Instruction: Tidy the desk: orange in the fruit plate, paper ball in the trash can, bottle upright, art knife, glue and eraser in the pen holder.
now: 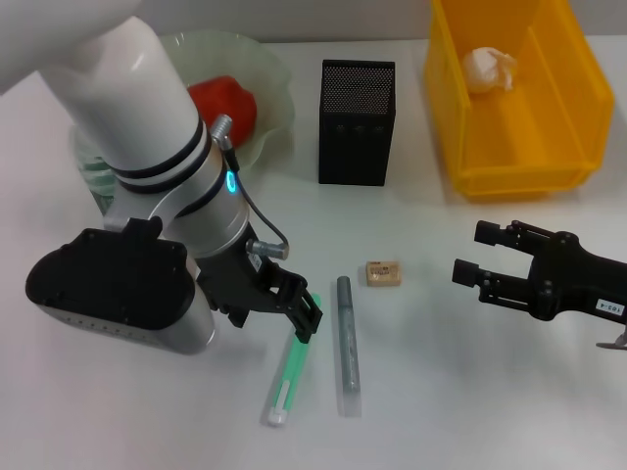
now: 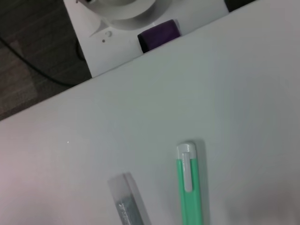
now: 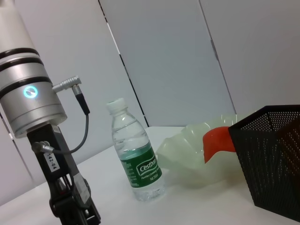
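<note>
The green art knife [image 1: 290,380] [image 2: 190,187] lies on the desk beside the grey glue stick [image 1: 346,345] [image 2: 126,202]. My left gripper [image 1: 302,311] hovers over the knife's far end. The tan eraser [image 1: 383,273] rests just right of the glue. My right gripper [image 1: 468,253] is open and holds nothing, low over the desk to the right of the eraser. The orange [image 1: 225,103] [image 3: 218,140] sits in the fruit plate [image 1: 272,88] [image 3: 185,154]. The paper ball [image 1: 489,69] is in the yellow trash can [image 1: 519,176]. The bottle [image 3: 137,157] stands upright. The pen holder [image 1: 357,120] [image 3: 276,159] stands at the back.
My bulky left arm [image 1: 147,186] covers the desk's left side and hides the bottle in the head view. The desk's near edge [image 2: 140,61] shows in the left wrist view, with the robot's base beyond it.
</note>
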You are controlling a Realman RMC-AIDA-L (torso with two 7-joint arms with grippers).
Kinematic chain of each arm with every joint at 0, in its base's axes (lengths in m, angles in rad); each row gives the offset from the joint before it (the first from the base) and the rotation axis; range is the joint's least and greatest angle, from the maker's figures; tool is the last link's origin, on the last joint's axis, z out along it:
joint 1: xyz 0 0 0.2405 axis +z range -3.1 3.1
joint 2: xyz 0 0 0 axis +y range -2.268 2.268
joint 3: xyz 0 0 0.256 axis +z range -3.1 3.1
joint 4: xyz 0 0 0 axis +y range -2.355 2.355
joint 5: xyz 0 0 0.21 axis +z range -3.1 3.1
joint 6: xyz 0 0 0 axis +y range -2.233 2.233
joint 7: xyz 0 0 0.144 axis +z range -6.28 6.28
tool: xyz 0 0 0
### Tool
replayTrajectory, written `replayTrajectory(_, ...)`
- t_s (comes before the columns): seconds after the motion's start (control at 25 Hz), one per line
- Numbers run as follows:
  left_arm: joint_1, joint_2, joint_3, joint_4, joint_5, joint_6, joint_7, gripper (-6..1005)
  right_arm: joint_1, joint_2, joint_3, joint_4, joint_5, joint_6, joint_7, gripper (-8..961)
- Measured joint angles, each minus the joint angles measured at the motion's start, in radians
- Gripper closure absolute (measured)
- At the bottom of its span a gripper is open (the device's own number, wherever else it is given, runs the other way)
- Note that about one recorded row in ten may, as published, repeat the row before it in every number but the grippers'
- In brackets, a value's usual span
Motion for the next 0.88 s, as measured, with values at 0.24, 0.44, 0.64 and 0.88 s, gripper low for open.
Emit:
replayTrajectory(0.24,-0.027,0.000,0.038,-0.004,-0.010,0.001,-0.040,227,-0.003,-0.005,0.001,0.002,0.000,-0.003,-0.011,178)
replayTrajectory(0.44,-0.024,0.000,0.085,0.001,-0.029,-0.023,-0.077,233,-0.003,0.000,0.005,0.001,0.000,0.001,-0.045,178)
replayTrajectory(0.64,-0.037,0.000,0.137,-0.011,-0.055,-0.053,-0.117,239,-0.015,-0.002,0.001,0.002,-0.001,0.002,-0.053,178)
replayTrajectory(0.88,-0.055,0.000,0.202,-0.030,-0.081,-0.115,-0.162,247,-0.029,-0.006,-0.001,0.000,-0.002,0.003,-0.059,179)
